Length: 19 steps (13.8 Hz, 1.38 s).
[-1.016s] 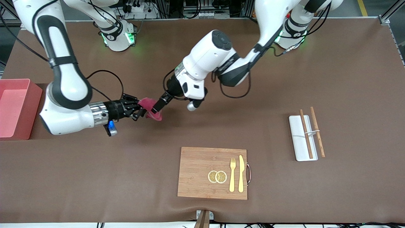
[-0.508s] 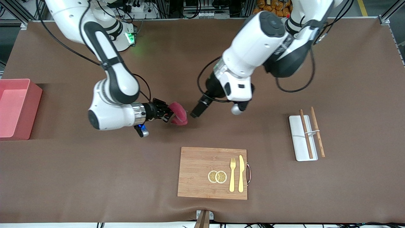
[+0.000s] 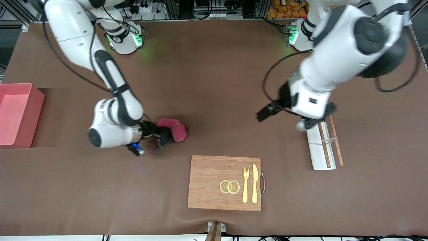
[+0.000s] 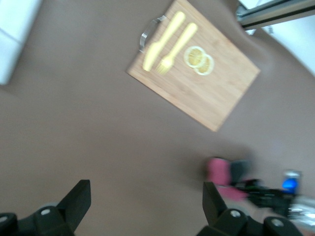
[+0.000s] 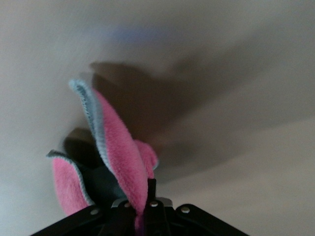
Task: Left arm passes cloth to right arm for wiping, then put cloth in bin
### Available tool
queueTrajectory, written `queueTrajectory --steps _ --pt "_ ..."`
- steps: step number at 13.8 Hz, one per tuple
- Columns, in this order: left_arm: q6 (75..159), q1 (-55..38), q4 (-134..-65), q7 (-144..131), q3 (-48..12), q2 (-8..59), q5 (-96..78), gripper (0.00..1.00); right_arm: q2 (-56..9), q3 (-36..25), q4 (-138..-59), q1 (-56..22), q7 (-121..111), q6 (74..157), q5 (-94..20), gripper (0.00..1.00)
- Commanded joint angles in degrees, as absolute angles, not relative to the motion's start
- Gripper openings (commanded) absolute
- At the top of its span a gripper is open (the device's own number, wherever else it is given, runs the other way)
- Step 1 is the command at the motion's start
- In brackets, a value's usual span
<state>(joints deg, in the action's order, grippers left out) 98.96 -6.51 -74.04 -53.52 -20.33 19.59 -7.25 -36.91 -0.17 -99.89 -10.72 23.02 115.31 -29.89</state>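
Observation:
My right gripper (image 3: 159, 133) is shut on the magenta-red cloth (image 3: 175, 129) and holds it low over the brown table, over the stretch between the two arms' bases and the cutting board. In the right wrist view the cloth (image 5: 118, 152) hangs from my pinched right gripper (image 5: 145, 196), grey edge showing. My left gripper (image 3: 262, 114) is open and empty, up over the table beside the white tray. In the left wrist view its fingers (image 4: 78, 199) stand wide apart, with the cloth (image 4: 219, 172) farther off. The salmon-pink bin (image 3: 16, 113) stands at the right arm's end of the table.
A wooden cutting board (image 3: 207, 182) with two lemon slices, a yellow fork and a yellow knife lies near the front edge. A flat white tray (image 3: 314, 147) with two brown chopsticks lies toward the left arm's end, partly under the left wrist.
The left gripper has let go of the cloth and drawn back toward the left arm's end. The right arm has carried the cloth closer to the cutting board.

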Motion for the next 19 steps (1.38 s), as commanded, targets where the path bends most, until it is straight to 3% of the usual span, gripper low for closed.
queueTrajectory --steps 1,5,8,10,13,19 --pt "93.88 -1.07 -76.11 -42.22 -20.92 16.62 -7.38 1.0 -36.12 0.88 -100.11 -1.79 11.3 113.56 -19.9 0.0" --pt "89.31 3.5 -76.2 -34.9 -20.39 15.03 -5.9 1.0 -35.51 -0.44 -94.5 7.97 -8.55 113.29 2.51 0.0" --pt "88.33 4.3 -75.59 -34.29 -20.66 14.16 -1.94 1.0 -35.33 -0.79 -90.11 13.78 -24.22 113.47 6.39 0.0" --pt "86.93 4.31 -75.76 -27.81 -20.13 12.66 0.85 1.0 -35.33 -0.7 -86.5 15.2 -28.9 113.47 15.16 0.0" --pt "85.96 6.14 -76.02 -19.36 -19.78 11.34 4.66 1.0 -34.63 -0.62 -86.92 13.11 -25.51 113.47 18.98 0.0" --pt "85.96 -0.34 -81.2 -11.78 -6.61 7.48 2.02 1.0 -35.42 -0.09 -92.71 3.53 -2.68 113.56 17.58 0.0"
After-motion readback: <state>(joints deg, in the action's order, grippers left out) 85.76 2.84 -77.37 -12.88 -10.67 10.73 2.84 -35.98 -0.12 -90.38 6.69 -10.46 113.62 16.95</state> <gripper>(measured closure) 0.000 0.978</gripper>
